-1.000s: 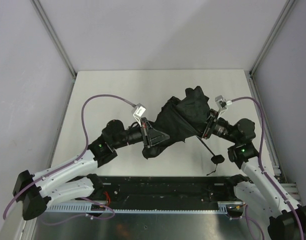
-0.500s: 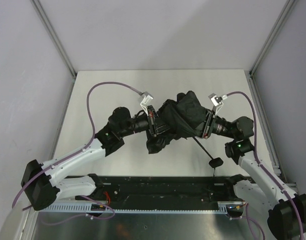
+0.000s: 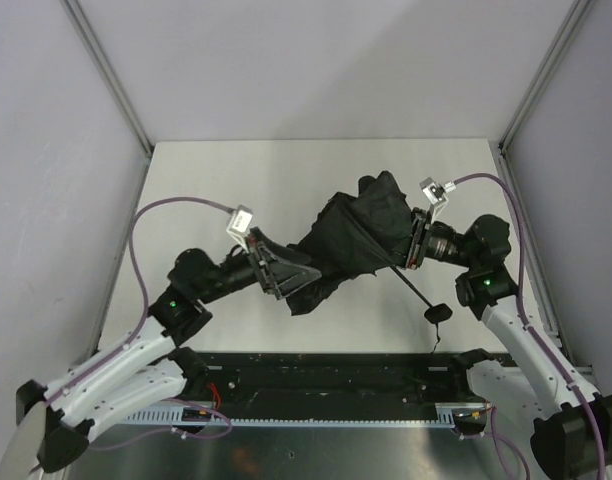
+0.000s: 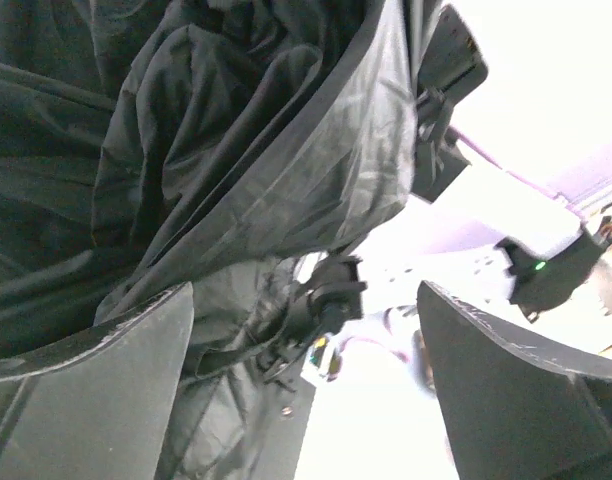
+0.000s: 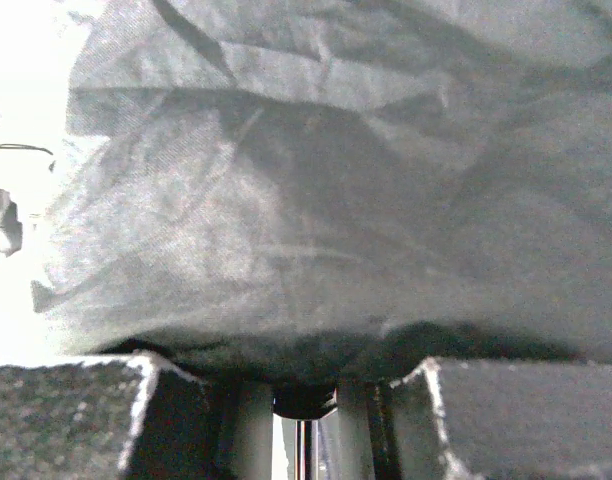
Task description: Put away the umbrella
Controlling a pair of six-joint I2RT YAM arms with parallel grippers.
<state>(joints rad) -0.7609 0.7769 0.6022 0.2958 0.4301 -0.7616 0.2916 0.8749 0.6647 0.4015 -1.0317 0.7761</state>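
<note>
The umbrella (image 3: pixel 358 232) is a crumpled bundle of black fabric held above the middle of the table. Its thin shaft (image 3: pixel 414 290) slants down to the right and ends in a small black knob handle (image 3: pixel 438 314) with a strap hanging below. My right gripper (image 3: pixel 413 252) is shut on the umbrella at the shaft's upper end; in the right wrist view the fabric (image 5: pixel 326 200) fills the frame above that gripper (image 5: pixel 304 400). My left gripper (image 3: pixel 288 272) stands wide open at the fabric's lower left edge. Folds of fabric (image 4: pixel 216 170) hang over its left finger (image 4: pixel 96 400), ungripped.
The white table (image 3: pixel 216 190) is walled on three sides, with metal posts at the back corners. A black rail (image 3: pixel 326 375) runs along the near edge between the arm bases. Purple cables loop above both wrists.
My left gripper has opened, let go of the fabric and drawn back slightly to the left. The right gripper keeps its hold and has barely shifted.
</note>
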